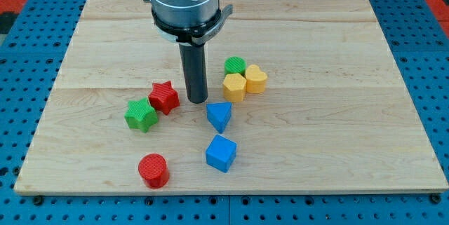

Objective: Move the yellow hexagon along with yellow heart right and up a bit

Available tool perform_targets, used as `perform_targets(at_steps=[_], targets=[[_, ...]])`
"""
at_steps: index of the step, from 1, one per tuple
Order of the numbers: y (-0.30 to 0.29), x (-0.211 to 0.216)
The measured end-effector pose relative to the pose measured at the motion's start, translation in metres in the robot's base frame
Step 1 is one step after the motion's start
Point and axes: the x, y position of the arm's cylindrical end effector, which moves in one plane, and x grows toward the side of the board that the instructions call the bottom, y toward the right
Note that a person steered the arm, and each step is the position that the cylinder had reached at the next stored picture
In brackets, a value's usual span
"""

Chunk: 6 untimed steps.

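The yellow hexagon (pixel 234 86) lies near the board's middle. The yellow heart (pixel 256 79) touches its right side. A green cylinder (pixel 236 65) sits just above them, touching both. My tip (pixel 198 100) rests on the board a little to the left of the yellow hexagon, with a small gap between them. The dark rod rises from it to the grey arm body at the view's top.
A red star (pixel 164 97) and a green star (pixel 141 114) lie left of my tip. A blue triangle-shaped block (pixel 219 116) is just below right of my tip. A blue cube (pixel 221 153) and a red cylinder (pixel 153 169) lie lower down. The wooden board (pixel 365 127) ends in blue perforated surround.
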Motion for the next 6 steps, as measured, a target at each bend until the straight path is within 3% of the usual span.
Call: perform_targets(at_steps=[1, 3, 5, 6], targets=[[0.028, 0.002], [0.139, 0.004], [0.122, -0.061], [0.074, -0.086]])
